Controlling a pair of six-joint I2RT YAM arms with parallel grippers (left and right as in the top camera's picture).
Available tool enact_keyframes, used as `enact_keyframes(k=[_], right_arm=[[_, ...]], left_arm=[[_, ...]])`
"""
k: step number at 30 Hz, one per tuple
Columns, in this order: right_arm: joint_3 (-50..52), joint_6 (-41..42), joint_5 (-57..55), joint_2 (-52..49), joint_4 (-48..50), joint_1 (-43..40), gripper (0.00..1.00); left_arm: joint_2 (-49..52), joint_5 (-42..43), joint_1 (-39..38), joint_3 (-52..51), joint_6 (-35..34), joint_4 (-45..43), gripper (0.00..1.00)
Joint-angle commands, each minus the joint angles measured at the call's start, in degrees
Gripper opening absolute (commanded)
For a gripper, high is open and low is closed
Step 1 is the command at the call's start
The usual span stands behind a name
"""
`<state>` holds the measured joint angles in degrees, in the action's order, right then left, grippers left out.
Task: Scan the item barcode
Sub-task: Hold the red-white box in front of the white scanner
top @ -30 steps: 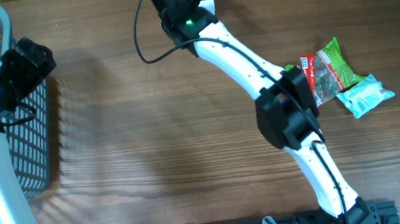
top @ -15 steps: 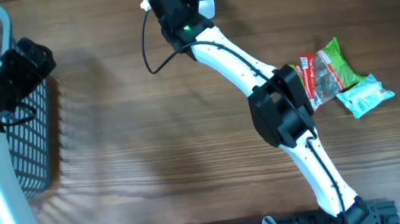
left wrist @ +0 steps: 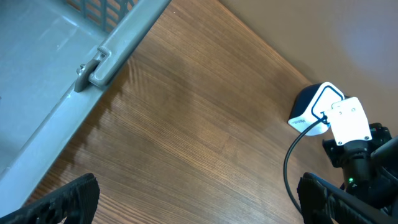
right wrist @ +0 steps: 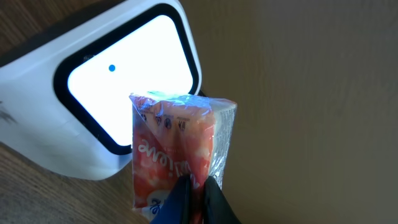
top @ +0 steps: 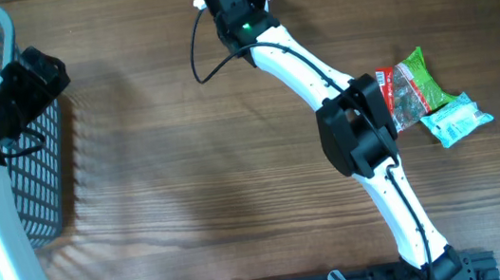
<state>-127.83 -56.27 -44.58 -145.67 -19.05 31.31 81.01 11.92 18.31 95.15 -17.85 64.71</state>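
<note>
The wooden table (top: 189,186) carries a grey basket (top: 39,175) at its left edge. The right arm (top: 320,84) stretches across to the far side, where the white scanner (right wrist: 93,93) sits with its window lit. Two other packets (top: 416,91) lie together by that arm's elbow, well apart from the scanner.

The thing to scan, a small red-and-white packet (right wrist: 180,155) in clear wrap, hangs in front of the scanner, overlapping the lower right corner of the window in the right wrist view. Whether it touches the scanner cannot be told. The right claw (right wrist: 196,199) is pinching it by its lower edge, fingers pressed close. The left claw (left wrist: 199,205) is spread wide with nothing in it, hovering near the basket.

No barcode shows on the side facing the wrist camera, so it may already face the window, though that is a guess. To do this well:
- bring the packet over the middle of the window
- hold its printed face flat to the glass, just off it
- turn it slowly if nothing reads, as shiny wrap can glare
- hold firmly, since a thin edge grip could let it swing
</note>
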Motion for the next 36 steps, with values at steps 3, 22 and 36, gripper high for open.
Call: enact_keyframes(k=[3, 22, 36], right_arm=[[0.6, 4.2, 0.9, -1.2, 1.9, 0.0, 0.04], [0.6, 14.3, 0.9, -1.9, 5.8, -0.2, 0.04], [0.6, 15.3, 2.2, 0.5, 5.9, 0.0, 0.04]], left_arm=[[-0.1, 0.7, -0.2, 0.5, 0.9, -0.1, 1.00], [-0.1, 0.7, -0.2, 0.5, 0.9, -0.1, 1.00], [-0.1, 0.7, -0.2, 0.5, 0.9, -0.1, 1.00]])
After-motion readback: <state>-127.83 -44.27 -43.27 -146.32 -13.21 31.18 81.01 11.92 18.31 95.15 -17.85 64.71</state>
